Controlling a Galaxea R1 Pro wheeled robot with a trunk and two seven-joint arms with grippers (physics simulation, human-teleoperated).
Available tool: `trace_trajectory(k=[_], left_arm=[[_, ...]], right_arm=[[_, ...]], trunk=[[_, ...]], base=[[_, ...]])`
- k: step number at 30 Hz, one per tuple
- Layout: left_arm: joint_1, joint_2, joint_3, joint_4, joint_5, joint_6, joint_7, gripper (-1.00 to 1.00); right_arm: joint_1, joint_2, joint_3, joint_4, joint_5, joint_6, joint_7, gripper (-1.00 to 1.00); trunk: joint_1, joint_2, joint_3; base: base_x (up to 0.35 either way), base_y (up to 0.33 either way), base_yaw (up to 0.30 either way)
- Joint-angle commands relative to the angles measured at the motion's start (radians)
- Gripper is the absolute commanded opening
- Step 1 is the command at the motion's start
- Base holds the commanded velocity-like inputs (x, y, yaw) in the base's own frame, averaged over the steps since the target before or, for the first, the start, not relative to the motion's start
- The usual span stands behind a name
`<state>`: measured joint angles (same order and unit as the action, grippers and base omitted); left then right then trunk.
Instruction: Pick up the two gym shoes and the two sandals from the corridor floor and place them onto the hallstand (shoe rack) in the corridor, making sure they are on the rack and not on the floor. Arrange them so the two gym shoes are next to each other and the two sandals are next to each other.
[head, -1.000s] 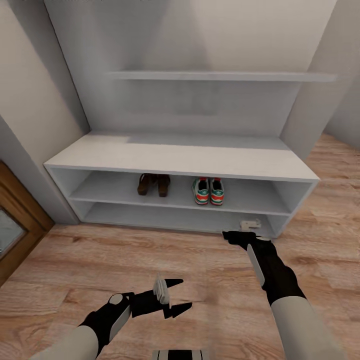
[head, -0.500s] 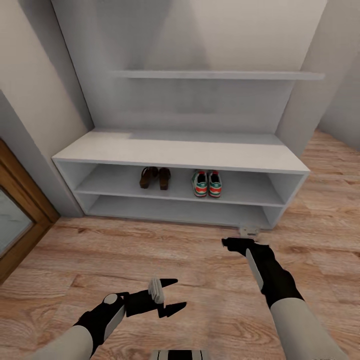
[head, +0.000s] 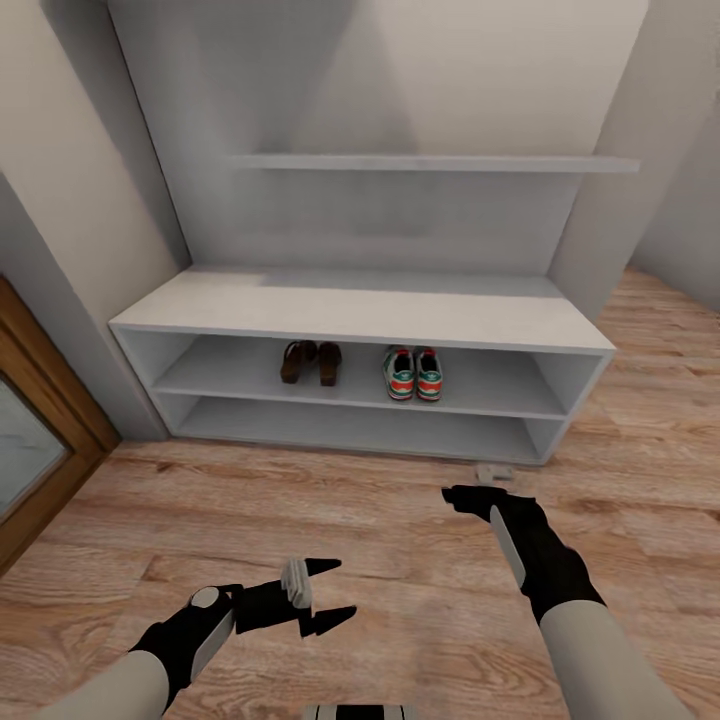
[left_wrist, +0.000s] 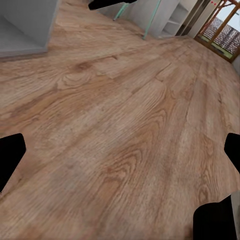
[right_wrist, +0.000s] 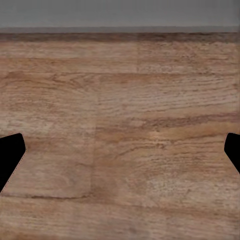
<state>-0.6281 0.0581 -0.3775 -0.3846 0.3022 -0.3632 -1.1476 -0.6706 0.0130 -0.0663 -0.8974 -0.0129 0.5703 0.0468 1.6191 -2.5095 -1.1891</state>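
Already racked: gym shoes (head: 414, 372) and sandals (head: 310, 361) paired on the hallstand (head: 360, 310). Light, soft uppers; grip heels. Left claw (head: 322, 594) wide and empty; right claw (head: 462, 496) wide per wrist view.

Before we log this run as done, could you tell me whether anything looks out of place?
Nothing stands out. The sandals and the gym shoes sit as tidy pairs on the hallstand, off the floor.
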Motion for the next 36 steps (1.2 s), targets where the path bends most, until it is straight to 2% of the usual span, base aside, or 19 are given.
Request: trace_trajectory(k=[1,6,10,13,16,20,21,26,36], left_arm=[[-0.001,0.003,-0.008,0.001,0.009,-0.005,-0.002,1.00],[-0.001,0.028,-0.006,0.001,0.014,-0.004,-0.006,1.00],[-0.001,0.046,-0.005,0.001,0.032,-0.004,-0.007,1.00],[-0.001,0.061,-0.002,0.001,0.060,-0.004,-0.007,1.00],[-0.001,0.079,0.000,0.001,0.108,-0.003,-0.007,1.00],[-0.001,0.086,0.001,0.001,0.129,-0.003,-0.008,1.00],[-0.001,0.101,0.002,0.001,0.142,-0.003,-0.008,1.00],[-0.001,0.111,0.003,0.000,0.148,-0.002,-0.008,1.00],[-0.001,0.113,0.003,0.000,0.149,-0.002,-0.008,1.00]], right_arm=[[0.000,0.001,-0.004,-0.001,-0.002,0.005,0.007,1.00],[0.000,0.002,-0.003,-0.002,-0.012,-0.018,0.011,1.00],[0.000,0.003,-0.002,-0.001,-0.027,-0.107,0.012,1.00],[0.000,0.003,-0.002,0.000,-0.038,-0.183,0.013,1.00],[0.002,0.004,-0.001,0.016,-0.044,-0.241,0.013,1.00],[0.003,0.004,-0.001,0.050,-0.045,-0.253,0.014,1.00],[0.003,0.004,-0.001,0.123,-0.046,-0.261,0.016,1.00],[0.003,0.004,-0.001,0.186,-0.047,-0.263,0.017,1.00],[0.003,0.004,-0.004,0.217,-0.047,-0.264,0.018,1.00]], trunk=[[-0.001,0.000,0.003],[-0.003,0.001,0.023],[-0.005,0.002,0.038],[-0.006,0.003,0.050],[-0.007,0.003,0.061],[-0.009,0.004,0.077],[-0.010,0.005,0.081],[-0.012,0.006,0.100],[-0.016,0.008,0.139]], base=[[0.000,0.000,0.000],[0.000,0.000,0.000],[0.000,0.000,0.000],[0.000,0.000,0.000],[0.000,0.000,0.000],[0.000,0.000,0.000],[0.000,0.000,0.000],[0.000,0.000,0.000],[0.000,0.000,0.000]])
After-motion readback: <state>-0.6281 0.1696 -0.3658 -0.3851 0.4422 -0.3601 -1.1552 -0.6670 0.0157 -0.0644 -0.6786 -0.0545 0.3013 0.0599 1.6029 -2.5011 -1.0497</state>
